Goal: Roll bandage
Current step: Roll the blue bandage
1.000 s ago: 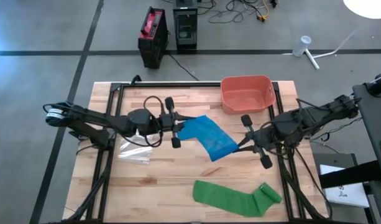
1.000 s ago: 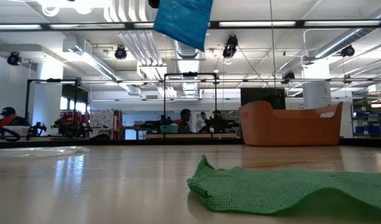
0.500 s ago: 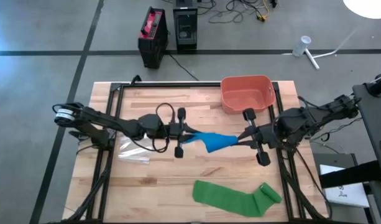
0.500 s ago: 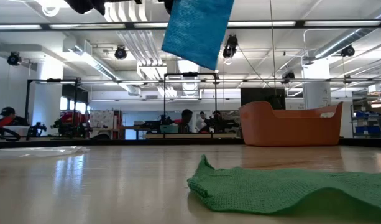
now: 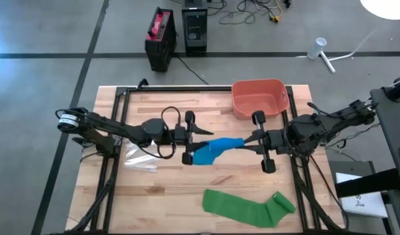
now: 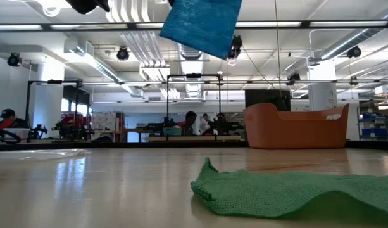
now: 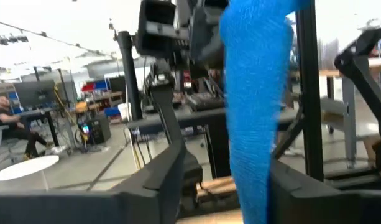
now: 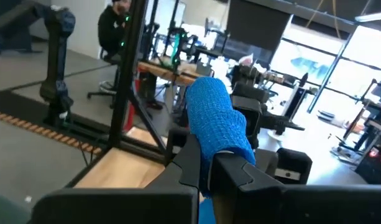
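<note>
Blue woven bandage (image 5: 216, 149) hangs bunched, pinched by right gripper (image 5: 253, 141); left gripper (image 5: 190, 139) parted.

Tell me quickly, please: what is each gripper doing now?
Left gripper: at the blue bandage; opening.
Right gripper: shut on the blue bandage.

I see an orange tub (image 5: 259, 98) at the far right of the wooden table (image 5: 167, 202). A clear plastic wrapper (image 5: 141, 160) lies flat toward the left side. On the floor beyond the far edge stand a red-and-black case (image 5: 159, 38) and a black box (image 5: 195, 29). People sit at benches in the room behind.
</note>
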You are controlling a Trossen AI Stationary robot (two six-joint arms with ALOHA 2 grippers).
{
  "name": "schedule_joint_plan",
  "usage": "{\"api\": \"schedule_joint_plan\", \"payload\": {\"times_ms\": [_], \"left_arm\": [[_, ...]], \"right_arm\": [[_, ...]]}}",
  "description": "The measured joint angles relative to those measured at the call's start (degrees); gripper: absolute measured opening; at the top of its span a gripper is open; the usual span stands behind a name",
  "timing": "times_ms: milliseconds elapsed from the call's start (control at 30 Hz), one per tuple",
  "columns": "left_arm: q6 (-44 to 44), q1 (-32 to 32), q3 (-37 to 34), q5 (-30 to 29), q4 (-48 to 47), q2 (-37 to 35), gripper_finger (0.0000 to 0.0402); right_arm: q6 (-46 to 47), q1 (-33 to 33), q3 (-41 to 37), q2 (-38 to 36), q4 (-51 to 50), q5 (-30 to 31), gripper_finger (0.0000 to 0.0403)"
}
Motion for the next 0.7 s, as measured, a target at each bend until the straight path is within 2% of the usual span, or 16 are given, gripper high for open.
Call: {"api": "schedule_joint_plan", "payload": {"times_ms": [167, 333, 467, 633, 700], "left_arm": [[-0.08, 0.00, 0.00, 0.01, 3.11, -0.03, 0.0184], [-0.67, 0.00, 0.00, 0.01, 5.34, -0.03, 0.0180], [-1.95, 0.07, 0.00, 0.01, 6.51, -0.03, 0.0142], [-1.95, 0.13, 0.00, -0.91, 6.56, -0.03, 0.0037], [-2.14, 0.24, 0.00, -1.33, 6.62, -0.03, 0.0011]], "right_arm": [[0.35, -0.11, 0.00, 1.46, 1.46, 1.09, 0.0008], [1.78, -0.15, 0.00, 3.01, 2.30, 6.93, 0.0008], [1.80, -0.15, 0.00, 3.20, 3.13, 7.50, 0.0008], [2.63, -0.64, 0.00, 4.44, 5.69, 7.50, 0.0008], [4.40, -1.11, 0.04, 4.99, 6.55, 7.48, 0.0008]]}}
